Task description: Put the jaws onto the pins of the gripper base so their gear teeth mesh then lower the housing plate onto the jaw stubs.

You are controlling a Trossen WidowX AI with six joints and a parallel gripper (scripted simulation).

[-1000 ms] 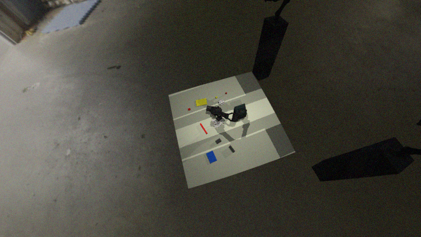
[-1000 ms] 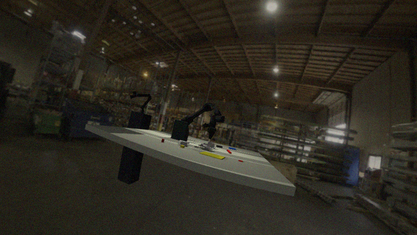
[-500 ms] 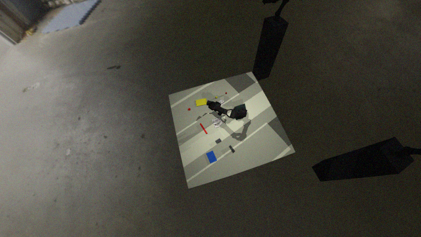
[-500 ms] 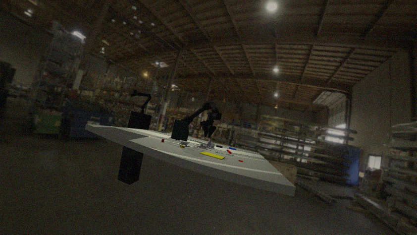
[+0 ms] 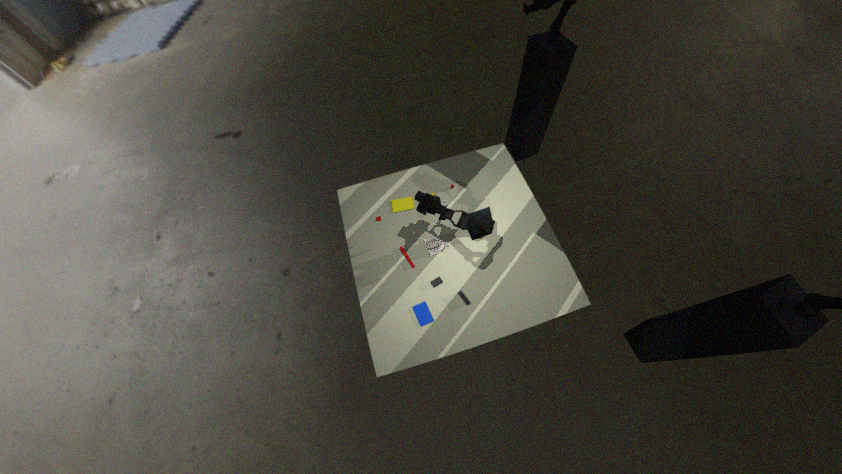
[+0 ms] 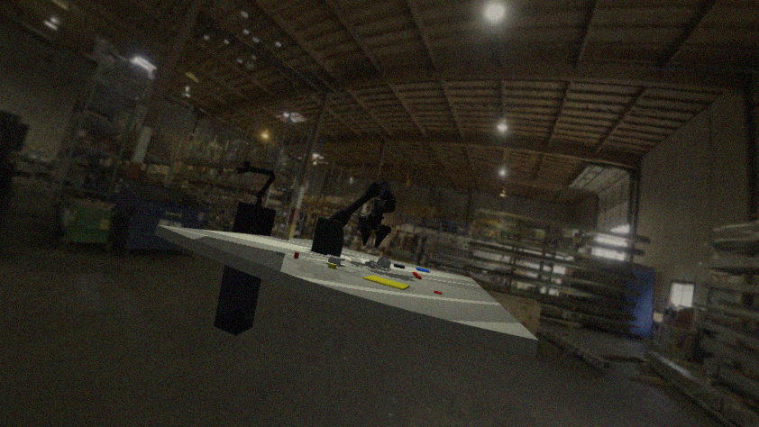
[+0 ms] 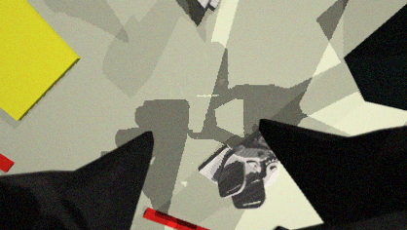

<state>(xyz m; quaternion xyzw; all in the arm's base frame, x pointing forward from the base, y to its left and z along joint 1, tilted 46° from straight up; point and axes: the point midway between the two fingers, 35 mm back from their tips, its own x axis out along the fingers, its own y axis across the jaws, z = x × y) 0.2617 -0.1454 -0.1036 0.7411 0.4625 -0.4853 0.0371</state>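
My gripper is open and empty, high above the table. The grey-white gripper base stands on the table below it, toward the right finger in the wrist view. Two shaded jaws, one jaw beside the other jaw, lie side by side at the base. Whether their teeth mesh is too small to tell. A pale part that looks like the housing plate lies apart on the table, partly hidden by the arm in the top view and cut off at the top in the wrist view.
A yellow plate, a red bar, a blue plate, a dark block and a dark bar lie around the base. A small red block lies near the yellow plate.
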